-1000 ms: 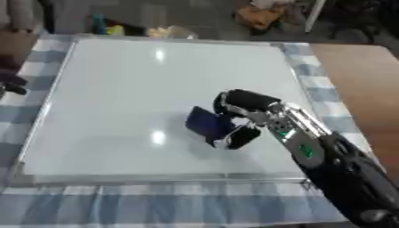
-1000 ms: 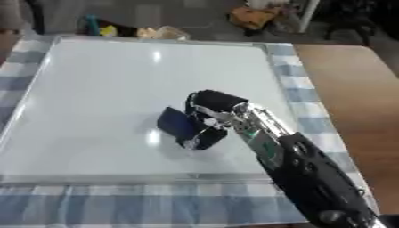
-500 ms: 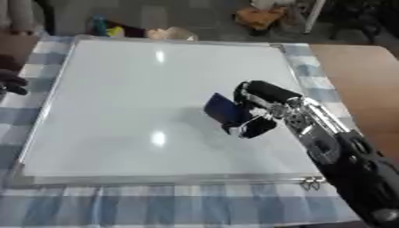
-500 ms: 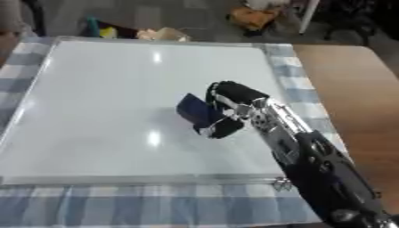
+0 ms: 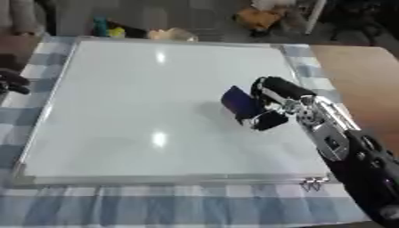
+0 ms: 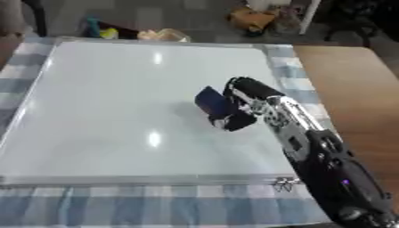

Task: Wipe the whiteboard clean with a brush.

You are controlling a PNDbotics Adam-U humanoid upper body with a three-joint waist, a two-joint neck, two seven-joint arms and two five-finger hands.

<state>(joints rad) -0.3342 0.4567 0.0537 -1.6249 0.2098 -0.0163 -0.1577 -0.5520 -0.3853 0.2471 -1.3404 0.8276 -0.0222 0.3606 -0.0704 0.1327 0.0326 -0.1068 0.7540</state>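
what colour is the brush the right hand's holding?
Dark blue. The brush, held in the right hand, shows best in the left eye view.

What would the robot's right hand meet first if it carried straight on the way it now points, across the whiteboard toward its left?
Probably nothing soon: the right hand, curled round the blue brush, faces bare whiteboard. The board's left frame comes first, with the left hand just beyond it, though depth is uncertain.

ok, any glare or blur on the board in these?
Left eye view: two bright glare spots on the whiteboard, one near the far edge, one nearer; right hand and dark blue brush soft, with a faint shadow to their left. Right eye view: same.
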